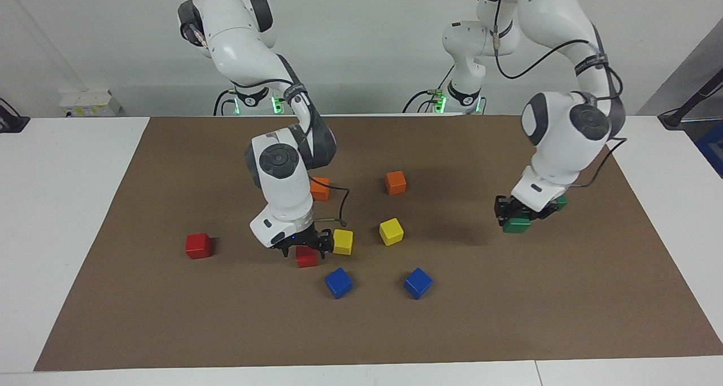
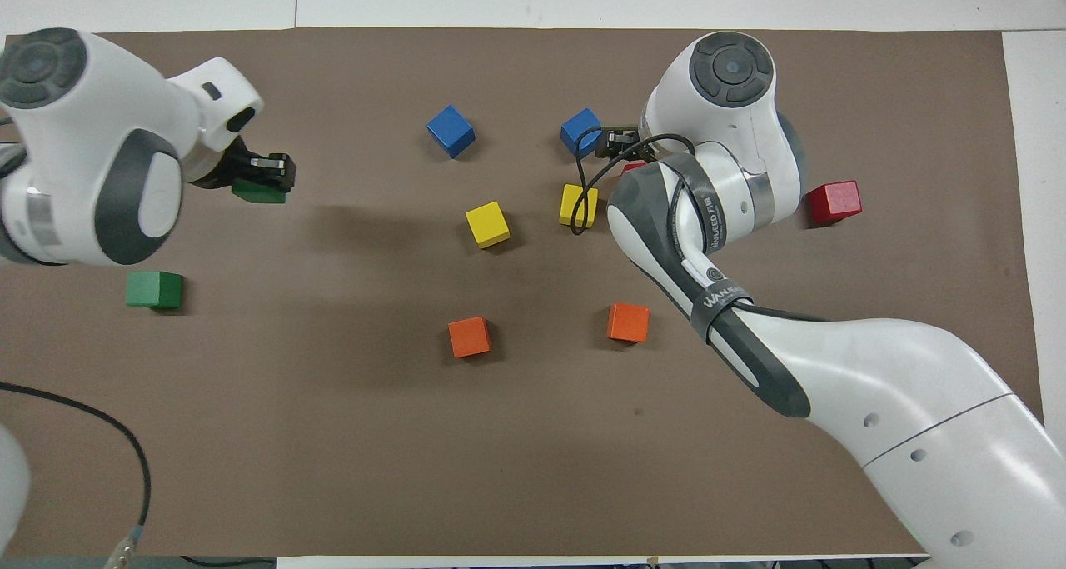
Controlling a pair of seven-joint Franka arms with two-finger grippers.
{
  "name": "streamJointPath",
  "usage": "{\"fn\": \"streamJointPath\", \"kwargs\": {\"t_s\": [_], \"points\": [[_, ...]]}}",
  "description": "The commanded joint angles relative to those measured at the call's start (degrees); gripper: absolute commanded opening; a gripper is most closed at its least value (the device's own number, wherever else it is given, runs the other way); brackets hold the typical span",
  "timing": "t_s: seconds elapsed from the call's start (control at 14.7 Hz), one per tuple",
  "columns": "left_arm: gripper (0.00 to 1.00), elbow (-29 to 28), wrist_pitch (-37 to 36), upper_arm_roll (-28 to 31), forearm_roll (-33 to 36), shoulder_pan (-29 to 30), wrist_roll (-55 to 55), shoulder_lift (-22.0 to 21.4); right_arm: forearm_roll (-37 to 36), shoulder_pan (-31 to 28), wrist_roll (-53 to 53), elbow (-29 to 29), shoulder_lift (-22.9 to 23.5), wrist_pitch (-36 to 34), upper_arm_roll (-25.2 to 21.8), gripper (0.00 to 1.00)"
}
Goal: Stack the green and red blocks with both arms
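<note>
In the facing view, the left gripper (image 1: 518, 213) hangs in the air at the right of the frame, its fingers clenched on a green block (image 1: 516, 224) lifted clear of the brown mat (image 1: 565, 295). Just above it in the frame a sliver of the second green block (image 1: 560, 203) peeks out from under the wrist. At centre left, the right gripper (image 1: 304, 247) hovers above the mat with its fingers wide open over a red block (image 1: 306, 257). A yellow cube (image 1: 342, 242) sits just beside that gripper. The other red block (image 1: 198, 245) lies at the left of the frame, well apart. A second yellow cube (image 1: 391, 231) is at centre, two orange cubes (image 1: 395, 182) lie above it in the frame, and two blue cubes (image 1: 338, 282) lie below.

In the overhead view, the left gripper (image 2: 265, 173) is at upper left, clamping the green block (image 2: 258, 191). The other green block (image 2: 155, 289) rests on the mat (image 2: 333, 436) at lower left of it. The right gripper (image 2: 618, 148) is at upper centre right, mostly hidden by its own arm, with only a scrap of the red block (image 2: 633, 167) showing beneath. The other red block (image 2: 834, 201) lies at the right of the frame.
</note>
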Motion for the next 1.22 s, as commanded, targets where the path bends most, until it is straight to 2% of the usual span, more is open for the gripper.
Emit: {"fn": "streamJointPath", "kwargs": {"t_s": [0.0,0.14,0.48,0.88,0.95,1.09,1.16], "points": [[0.00,-7.3,3.3,-0.7,0.4,5.6,8.4,-3.8,-0.9,0.1,1.5,-0.4,0.8,2.1,0.0,1.00],[0.00,-11.3,8.3,-0.8,0.2,8.9,11.9,-4.8,-1.0,0.0,1.4,-2.2,0.8,4.1,0.0,1.00],[0.00,-20.0,16.3,-0.8,-0.7,10.9,12.7,-7.8,-1.6,-0.4,0.4,-4.6,0.2,4.6,0.0,1.00],[0.00,-23.9,19.8,-0.8,-0.8,10.9,13.1,-9.0,-1.9,-0.7,-0.7,-8.4,-0.9,7.4,0.0,0.98],[0.00,-24.8,20.8,-0.8,-1.2,10.9,13.1,-9.0,-2.0,-0.7,-0.7,-8.6,-1.0,7.3,0.0,0.93],[0.00,-25.5,21.9,-0.8,-1.9,11.2,13.1,-8.9,-2.0,-0.6,-0.7,-8.6,-1.1,6.2,0.0,0.74],[0.00,-25.5,21.9,-0.8,-2.2,11.2,13.1,-8.9,-1.9,-0.2,-0.8,-8.6,-1.2,5.8,0.0,0.56]]}}
